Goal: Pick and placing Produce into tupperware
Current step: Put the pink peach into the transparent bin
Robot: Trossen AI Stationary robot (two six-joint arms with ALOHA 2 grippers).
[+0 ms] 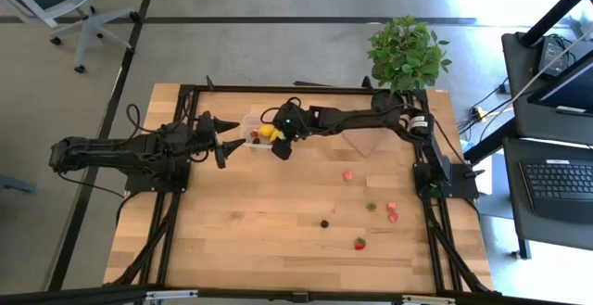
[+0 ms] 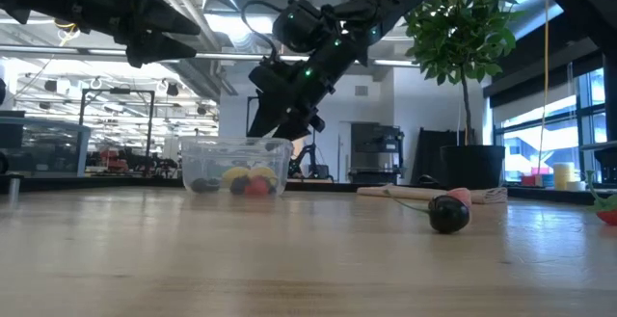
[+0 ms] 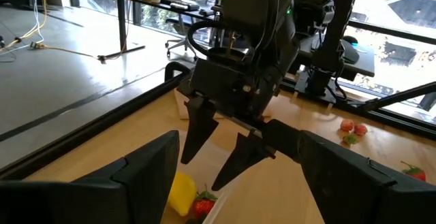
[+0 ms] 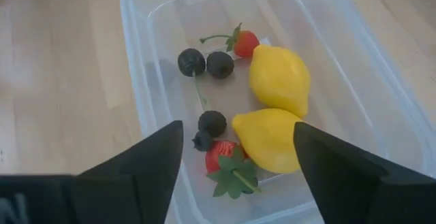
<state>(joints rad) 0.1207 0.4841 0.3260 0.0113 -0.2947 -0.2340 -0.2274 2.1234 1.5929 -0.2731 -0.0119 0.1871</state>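
Note:
The clear tupperware (image 1: 252,129) (image 2: 236,168) stands on the table's far middle. In it lie two yellow lemons (image 4: 279,77), strawberries (image 4: 245,43) and dark berries (image 4: 192,62). My right gripper (image 4: 238,132) (image 1: 280,149) hovers open just above the tupperware's right part, fingers pointing down, holding nothing. My left gripper (image 1: 225,145) (image 3: 240,137) waits open to the tupperware's left, above the table. Loose produce rests on the right half: a strawberry (image 1: 347,175), a green piece (image 1: 371,206), two red pieces (image 1: 392,211), a dark berry (image 1: 325,222) (image 2: 448,213) and a strawberry (image 1: 359,243).
A flat brown board (image 1: 371,143) lies right of the tupperware, under my right arm. A potted plant (image 1: 406,53) stands at the far right corner. Black frame rails (image 1: 435,231) run along the table's sides. Bare wood fills the near left part (image 1: 232,240).

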